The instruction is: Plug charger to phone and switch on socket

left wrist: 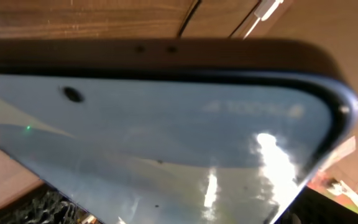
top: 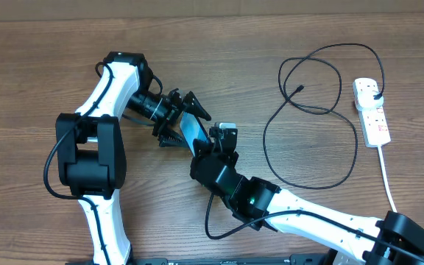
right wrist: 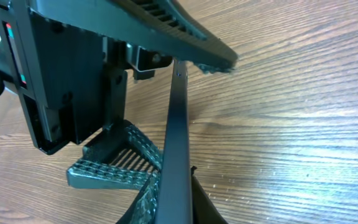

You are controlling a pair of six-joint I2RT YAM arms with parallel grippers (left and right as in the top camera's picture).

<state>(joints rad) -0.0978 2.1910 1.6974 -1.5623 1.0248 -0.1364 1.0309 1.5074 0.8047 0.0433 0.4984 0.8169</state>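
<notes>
The phone (top: 192, 132), with its light blue screen, is held tilted above the table between both grippers. My right gripper (top: 210, 144) is shut on its lower end; in the right wrist view the phone (right wrist: 176, 137) stands edge-on between my right fingers (right wrist: 176, 208). My left gripper (top: 181, 120) is spread wide around the phone's other end, its upper finger (right wrist: 191, 37) over the phone's top. The screen (left wrist: 179, 137) fills the left wrist view. The charger (top: 265, 140) lies looped at the right, connector tip (top: 301, 88) free, white plug (top: 372, 91) in the socket (top: 375, 124).
The socket's thick white cord (top: 387, 177) runs toward the front right edge. A black cable of my right arm (top: 210, 221) loops above the table near the front. The socket (left wrist: 266, 7) and a stretch of black cable (left wrist: 188, 18) show past the phone.
</notes>
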